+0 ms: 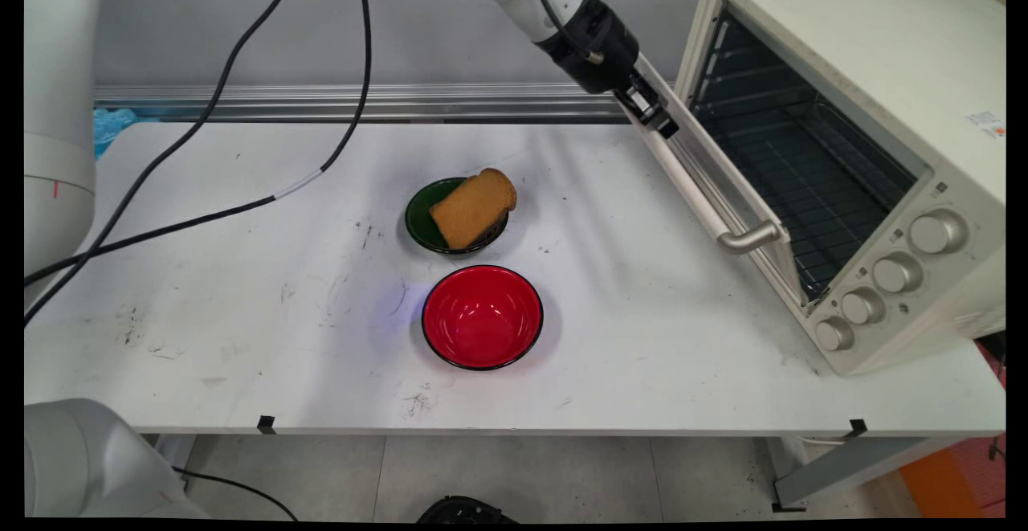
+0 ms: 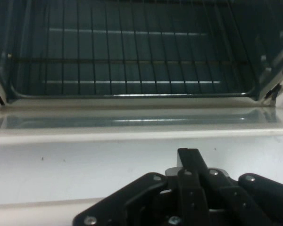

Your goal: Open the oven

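My gripper (image 1: pixel 660 123) hangs at the far end of the open door (image 1: pixel 707 185) of a cream toaster oven (image 1: pixel 875 73), its tip at or just above the door's edge. In the hand view my gripper (image 2: pixel 191 157) is shut, the fingers pressed together with nothing between them, over the door's pale inner face (image 2: pixel 85 165). Beyond it lies the oven's dark inside with a wire rack (image 2: pixel 132 70). The door's metal handle (image 1: pixel 748 238) sticks out toward the table's middle.
A slice of brown bread (image 1: pixel 472 208) leans in a small dark green bowl (image 1: pixel 419 222) mid-table. A red bowl (image 1: pixel 482 316) with nothing in it stands just in front of it. Black cables (image 1: pixel 201 121) trail across the table's left half.
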`<state>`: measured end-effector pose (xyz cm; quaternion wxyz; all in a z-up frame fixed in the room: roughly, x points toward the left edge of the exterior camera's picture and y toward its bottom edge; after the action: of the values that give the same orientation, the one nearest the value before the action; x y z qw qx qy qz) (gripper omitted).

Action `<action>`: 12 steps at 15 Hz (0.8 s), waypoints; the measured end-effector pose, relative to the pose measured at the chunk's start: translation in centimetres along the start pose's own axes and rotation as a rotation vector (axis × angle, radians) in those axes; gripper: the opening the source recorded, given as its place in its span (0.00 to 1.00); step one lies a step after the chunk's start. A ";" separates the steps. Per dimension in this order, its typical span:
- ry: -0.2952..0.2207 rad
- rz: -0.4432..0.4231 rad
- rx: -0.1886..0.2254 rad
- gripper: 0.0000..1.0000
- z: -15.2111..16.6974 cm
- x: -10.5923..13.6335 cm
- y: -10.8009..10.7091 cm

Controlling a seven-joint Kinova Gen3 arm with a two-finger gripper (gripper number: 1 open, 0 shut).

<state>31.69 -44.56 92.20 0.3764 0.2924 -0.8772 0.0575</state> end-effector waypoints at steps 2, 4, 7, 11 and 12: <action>-0.006 -0.003 0.001 0.00 0.0 -0.6 -0.1; -0.011 -0.006 0.001 0.00 0.1 -1.2 -0.2; -0.021 -0.009 0.000 0.00 0.4 -2.2 -0.3; -0.036 -0.008 -0.006 0.00 0.9 -3.7 -0.4; -0.041 -0.007 -0.008 0.00 1.0 -4.1 -0.5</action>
<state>33.54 -43.38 88.59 0.3596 0.2951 -0.8840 0.0469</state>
